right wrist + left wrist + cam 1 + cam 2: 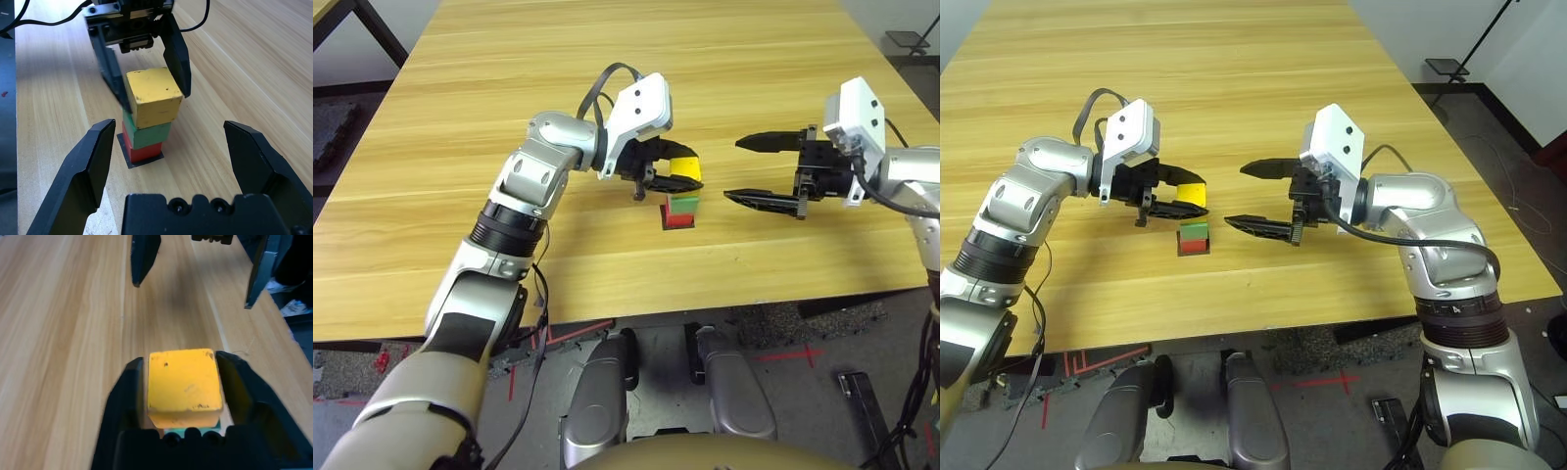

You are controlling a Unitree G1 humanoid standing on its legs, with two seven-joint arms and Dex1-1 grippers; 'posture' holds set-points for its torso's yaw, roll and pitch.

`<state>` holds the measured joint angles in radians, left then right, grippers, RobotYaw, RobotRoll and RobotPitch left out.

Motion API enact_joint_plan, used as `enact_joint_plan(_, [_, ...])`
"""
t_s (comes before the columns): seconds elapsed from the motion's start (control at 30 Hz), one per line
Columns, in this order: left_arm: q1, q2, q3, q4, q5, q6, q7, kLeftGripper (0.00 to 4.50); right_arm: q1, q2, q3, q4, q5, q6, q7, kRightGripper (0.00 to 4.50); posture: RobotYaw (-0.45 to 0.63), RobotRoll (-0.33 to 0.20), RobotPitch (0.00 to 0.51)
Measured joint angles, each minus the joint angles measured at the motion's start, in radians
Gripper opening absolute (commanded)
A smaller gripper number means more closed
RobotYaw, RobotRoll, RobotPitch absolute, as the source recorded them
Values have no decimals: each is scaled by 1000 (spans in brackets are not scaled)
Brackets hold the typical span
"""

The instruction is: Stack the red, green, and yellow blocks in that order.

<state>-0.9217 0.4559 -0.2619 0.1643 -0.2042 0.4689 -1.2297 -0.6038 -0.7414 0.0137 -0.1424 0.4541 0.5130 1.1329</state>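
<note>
Surface [744, 59], one, of pale wood with long grain lines, bearing one stack of blocks. Blocks, three in all, one of each colour: one red block [143, 151] at the bottom, one green block [151, 135] in the middle, one yellow block [155, 100] on top. Stack, one, three levels high, upright as a whole, the yellow block turned slightly out of line with the green one beneath it. Patch, one, flat and black [128, 159], lying on the surface under the red block, its edge showing around the block's base. End effectors, two, each with two black fingers, four fingers altogether. Left end effector [180, 387], one: its fingers stand apart, one on each side of the yellow block, with narrow gaps between fingers and block in the left wrist view. Right end effector [764, 166], one: its two fingers stand wide apart with nothing between them, near the stack on its right side and clear of all three blocks, pointing toward the left end effector. Forearms, two, silver with black bands: one left [460, 284], one right [1459, 284], each reaching in over the surface from its own side
</note>
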Motion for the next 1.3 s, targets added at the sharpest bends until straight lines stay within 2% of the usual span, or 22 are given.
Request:
enact_joint_plan(0.03, [0, -1, 0, 0, -1, 3, 1, 4289, -1, 1, 0, 2, 0, 0, 0, 4500, 135, 29, 216])
enact_joint_plan(0.07, [0, -1, 0, 0, -1, 3, 1, 4446, -1, 1, 0, 4, 0, 0, 0, 4500, 134, 29, 215])
enact_joint_plan(0.37, [-2, 9, 0, 16, 1, 1, -1, 4446, -2, 4, 0, 4, 0, -3, 0, 4500, 131, 28, 209])
enact_joint_plan(0.77, [-8, 196, 33, 15, -38, 62, -129, 4446, -13, 0, 0, 26, -1, -14, 15, 4500, 155, 28, 206])
enact_joint_plan(0.87, [-8, 239, 43, 21, -39, 62, -143, 4446, -16, -26, 0, 33, -1, -16, 37, 4500, 153, 24, 210])
enact_joint_plan(1.0, [-9, 278, 57, 107, -15, 24, -128, 4446, -38, -82, -25, 86, -1, -22, 67, 4500, 153, 21, 215])
enact_joint_plan(1.13, [-79, 264, 136, 305, 23, -41, 34, 4446, -123, -106, -59, 242, -24, -66, 57, 4500, 154, 17, 217])
enact_joint_plan(1.3, [-114, 217, 273, 420, 50, -118, 329, 4446, -209, -100, -99, 446, -82, -157, -23, 4500, 160, 17, 222])
